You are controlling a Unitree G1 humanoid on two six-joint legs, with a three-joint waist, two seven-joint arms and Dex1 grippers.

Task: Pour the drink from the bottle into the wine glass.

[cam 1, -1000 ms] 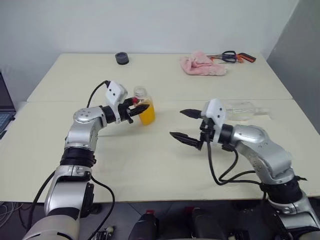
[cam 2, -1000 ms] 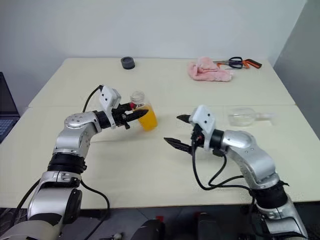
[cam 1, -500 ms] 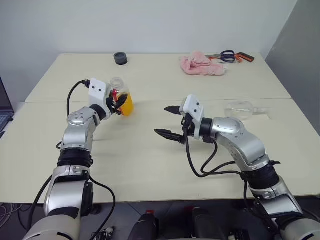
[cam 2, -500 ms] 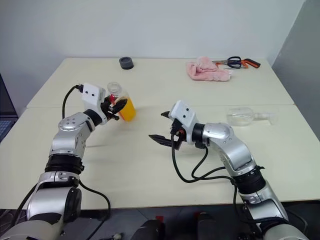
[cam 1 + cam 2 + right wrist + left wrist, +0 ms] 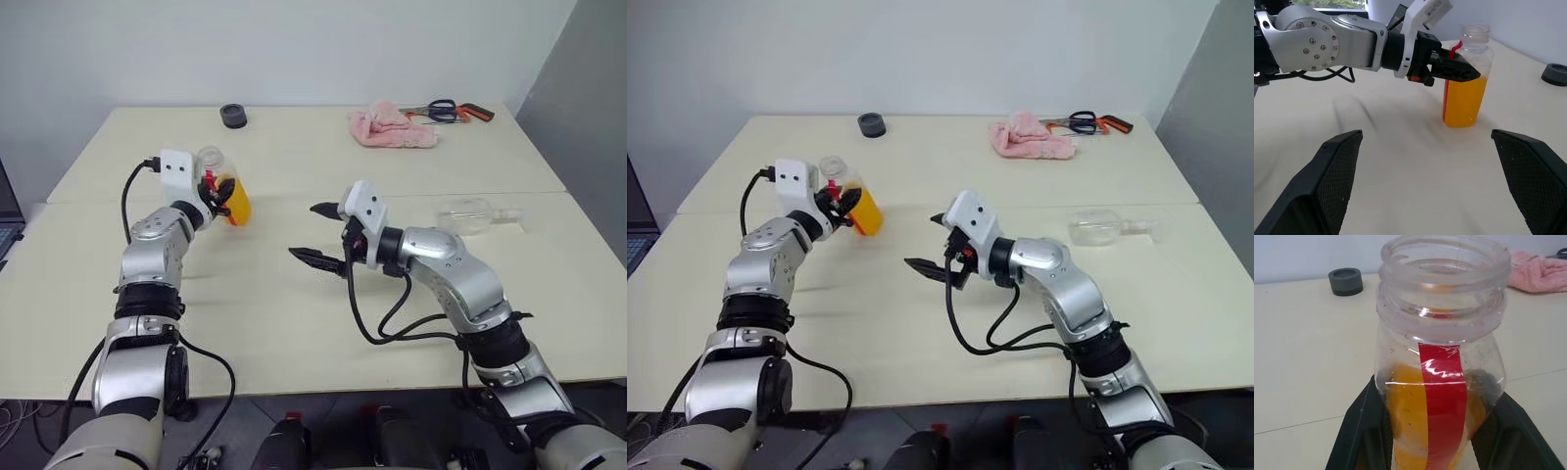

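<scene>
My left gripper (image 5: 217,192) is shut on the bottle (image 5: 229,193), a small clear bottle with a red stripe and an open neck with no cap on it. The orange drink (image 5: 1464,103) fills its lower half. The bottle stands nearly upright at the left of the table, its base close to the tabletop. In the left wrist view the black fingers (image 5: 1365,431) clamp its sides. My right gripper (image 5: 304,231) is open and empty near the table's middle, pointing left toward the bottle with a gap between them. The wine glass (image 5: 475,215) lies on its side at the right, beyond my right arm.
A pink cloth (image 5: 392,129) and scissors (image 5: 451,110) lie at the far right of the table (image 5: 294,323). A dark round cap (image 5: 233,115) sits at the far edge, behind the bottle. A laptop edge (image 5: 4,196) shows at the far left.
My left gripper has carried the bottle leftward and a little farther away, turning as it went. My right gripper, still open, has shifted left toward the table's middle.
</scene>
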